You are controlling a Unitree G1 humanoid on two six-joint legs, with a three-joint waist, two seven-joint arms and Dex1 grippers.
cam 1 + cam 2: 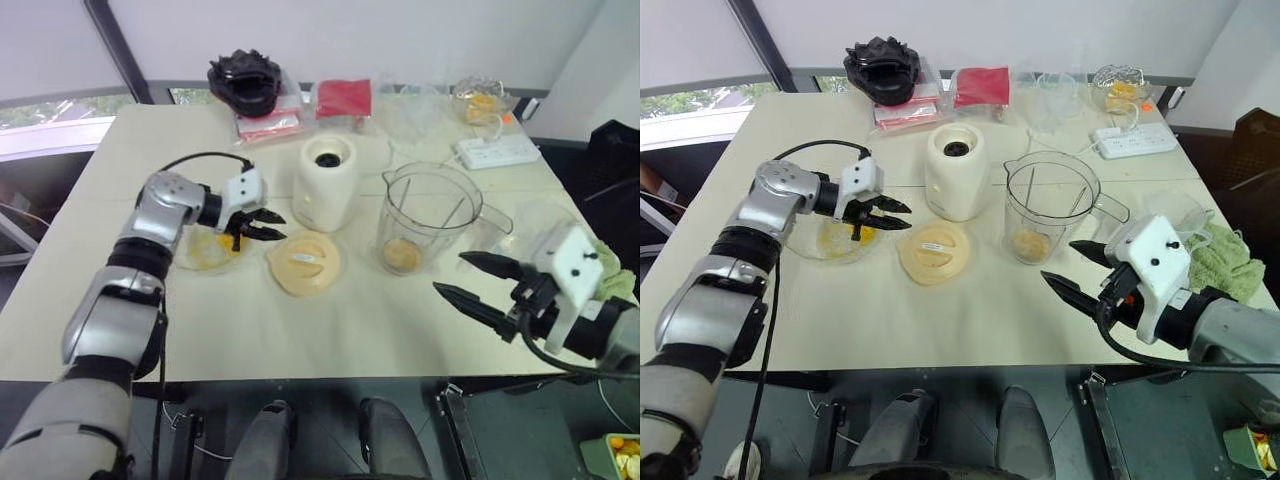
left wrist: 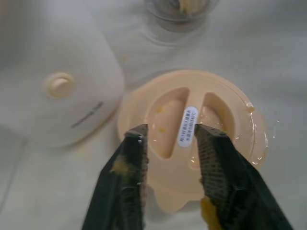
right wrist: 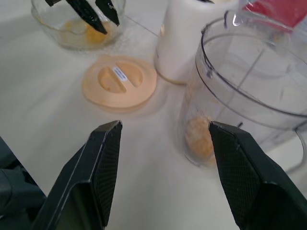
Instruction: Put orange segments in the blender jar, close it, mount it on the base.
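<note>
The left gripper (image 1: 255, 226) is covering part of the clear bowl (image 1: 196, 260) beside the lid (image 1: 304, 263), hiding some orange segments (image 1: 226, 248). Bags behind the base (image 1: 326, 183) are blurring together, contents unreadable.

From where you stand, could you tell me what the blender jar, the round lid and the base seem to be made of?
The blender jar looks like clear, glossy plastic: you see orange pulp through its wall. The round lid seems to be cream-coloured moulded plastic, smooth, with a recessed grip and a white sticker. The base appears to be cream-white plastic with a soft sheen and a black socket on top.
</note>
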